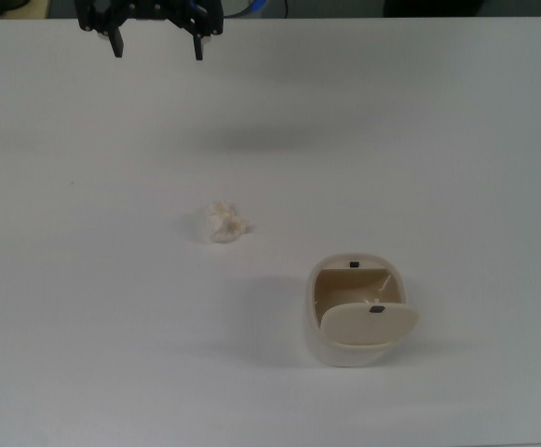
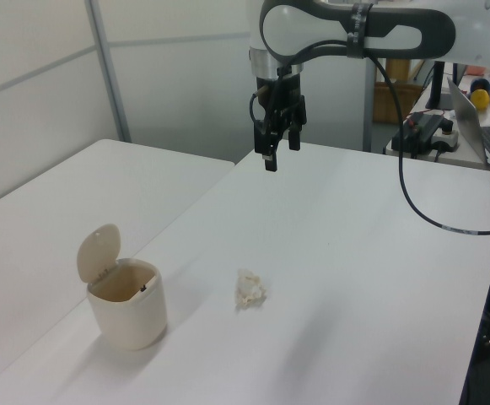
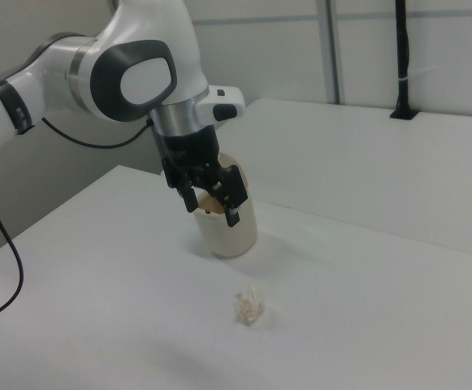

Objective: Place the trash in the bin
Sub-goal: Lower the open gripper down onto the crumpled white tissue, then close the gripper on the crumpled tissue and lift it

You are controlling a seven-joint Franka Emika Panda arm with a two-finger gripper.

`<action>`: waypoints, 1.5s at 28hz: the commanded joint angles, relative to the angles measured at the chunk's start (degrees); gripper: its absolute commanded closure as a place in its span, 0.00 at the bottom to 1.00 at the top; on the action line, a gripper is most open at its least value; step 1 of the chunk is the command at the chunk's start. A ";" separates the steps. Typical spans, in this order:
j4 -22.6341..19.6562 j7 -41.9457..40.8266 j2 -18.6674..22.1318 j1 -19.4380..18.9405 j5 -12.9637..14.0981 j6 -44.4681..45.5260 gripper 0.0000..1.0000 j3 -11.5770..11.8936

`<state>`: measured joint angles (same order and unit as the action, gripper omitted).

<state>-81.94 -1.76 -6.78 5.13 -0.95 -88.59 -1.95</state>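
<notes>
The white table (image 1: 456, 140) fills nearly the whole top view and carries only two small things; in the left view a second white table (image 2: 51, 202) stands beside it, with a narrow seam between them. The Franka arm (image 3: 130, 77), white with dark grey joints, reaches over the table from the right view's left; in the left view it comes in from the upper right. A black cable (image 2: 413, 190) hangs from the arm in the left view; behind it there is a desk with a laptop (image 2: 481, 126).

The bin (image 1: 354, 312) is a cream rounded-square tub that stands upright on the table, in the lower right part of the top view; its oval swing lid (image 2: 98, 251) is tipped up, so the tan inside is visible, and a small dark tab sits on the lid.

The black gripper (image 1: 156, 47) hangs high above the table at the upper edge of the top view, well apart from both things; its two fingers (image 2: 271, 156) point down and are spread apart, with nothing between them.

The trash (image 1: 224, 223), a small off-white wrinkly paper wad, lies on the bare table between the gripper and the bin in the top view; it touches neither.
</notes>
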 commanded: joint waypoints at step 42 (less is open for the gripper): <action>-3.05 -4.21 -25.48 -5.84 -5.91 -23.03 1.00 -0.16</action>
<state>-84.34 -2.56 -32.00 -0.87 -5.97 -109.75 -2.59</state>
